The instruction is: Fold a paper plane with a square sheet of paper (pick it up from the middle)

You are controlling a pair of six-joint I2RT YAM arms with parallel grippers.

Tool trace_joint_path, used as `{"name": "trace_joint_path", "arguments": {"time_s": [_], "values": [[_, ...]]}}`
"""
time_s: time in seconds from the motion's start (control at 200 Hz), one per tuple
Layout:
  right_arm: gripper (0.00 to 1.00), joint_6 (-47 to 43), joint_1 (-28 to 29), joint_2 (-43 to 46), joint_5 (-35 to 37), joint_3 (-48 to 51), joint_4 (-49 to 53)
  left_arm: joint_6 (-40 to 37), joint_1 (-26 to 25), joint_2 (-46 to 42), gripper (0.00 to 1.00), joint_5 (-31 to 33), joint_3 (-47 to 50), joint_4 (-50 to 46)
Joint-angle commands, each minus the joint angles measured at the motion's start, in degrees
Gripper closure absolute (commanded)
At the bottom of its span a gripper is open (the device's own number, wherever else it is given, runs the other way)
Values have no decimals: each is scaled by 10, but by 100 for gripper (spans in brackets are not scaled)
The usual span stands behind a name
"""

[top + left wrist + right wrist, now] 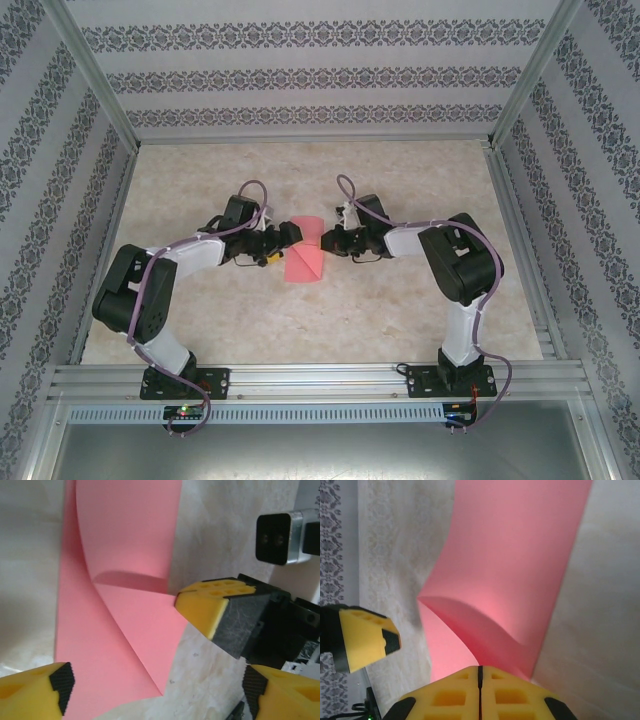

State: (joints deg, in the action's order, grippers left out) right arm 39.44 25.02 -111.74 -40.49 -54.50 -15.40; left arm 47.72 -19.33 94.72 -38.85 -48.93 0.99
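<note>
The pink sheet of paper (pixel 304 254) lies in the middle of the tabletop (pixel 420 310) between both arms, with its right edge lifted and curved. The right gripper (pixel 480 670) is closed on this edge. The left gripper (pixel 157 682) stands wide open at the paper's left side.

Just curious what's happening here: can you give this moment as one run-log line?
square sheet of paper: partly folded, on table | left gripper: open | right gripper: shut on its edge

no readable text, labels, brands, numbers or signs in any view
</note>
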Motion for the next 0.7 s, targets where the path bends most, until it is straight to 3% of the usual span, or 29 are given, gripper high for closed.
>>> {"name": "trace_joint_path", "arguments": {"time_s": [0.0, 0.5, 0.619, 0.694], "values": [[93, 22, -8, 5, -19, 20, -60, 28, -15, 27, 18, -31, 6, 58], [90, 33, -24, 20, -33, 39, -58, -8, -34, 119, 53, -48, -72, 44], [77, 39, -28, 39, -37, 42, -57, -30, -34, 138, 63, -49, -95, 26], [62, 38, -35, 67, -28, 48, -47, -47, -34, 147, 68, -42, -107, 6]]}}
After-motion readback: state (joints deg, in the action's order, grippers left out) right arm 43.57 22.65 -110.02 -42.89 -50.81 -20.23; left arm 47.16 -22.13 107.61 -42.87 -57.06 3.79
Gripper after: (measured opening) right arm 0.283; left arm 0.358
